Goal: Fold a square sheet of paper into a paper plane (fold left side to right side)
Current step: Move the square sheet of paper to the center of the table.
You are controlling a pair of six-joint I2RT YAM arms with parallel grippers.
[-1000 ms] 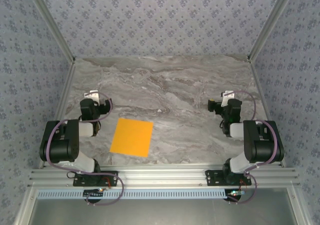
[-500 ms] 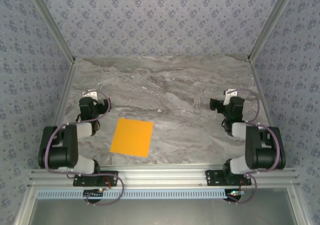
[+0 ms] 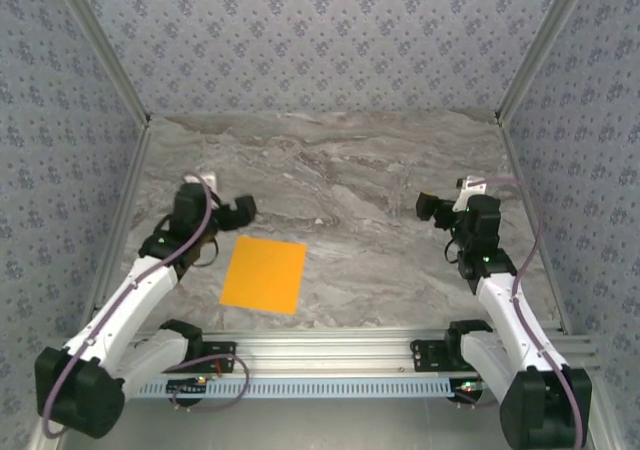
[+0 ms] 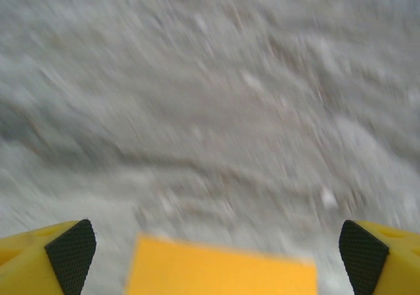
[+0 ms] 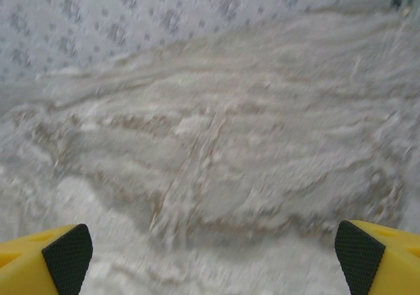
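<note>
The square sheet of paper point(image 3: 263, 274) is bright orange and lies flat on the marble table, near the front and left of centre. My left gripper point(image 3: 240, 208) hovers open just beyond the sheet's far-left corner. In the left wrist view the sheet's edge point(image 4: 220, 272) sits low between the yellow fingers point(image 4: 65, 249), and the gripper point(image 4: 213, 246) holds nothing. My right gripper point(image 3: 430, 208) is open over bare table at the right, well away from the sheet. In the right wrist view the gripper point(image 5: 213, 255) has only blurred marble between its pads point(image 5: 359, 255). A paper plane is out of view.
The grey marble table point(image 3: 350, 165) is boxed in by patterned walls point(image 3: 320, 40) at the back and both sides. An aluminium rail point(image 3: 330, 350) with both arm bases runs along the near edge.
Both arms have unfolded from a tucked pose, their elbows dropping toward the near edge. The left gripper swung right toward the sheet's far-left corner. The sheet has not moved.
</note>
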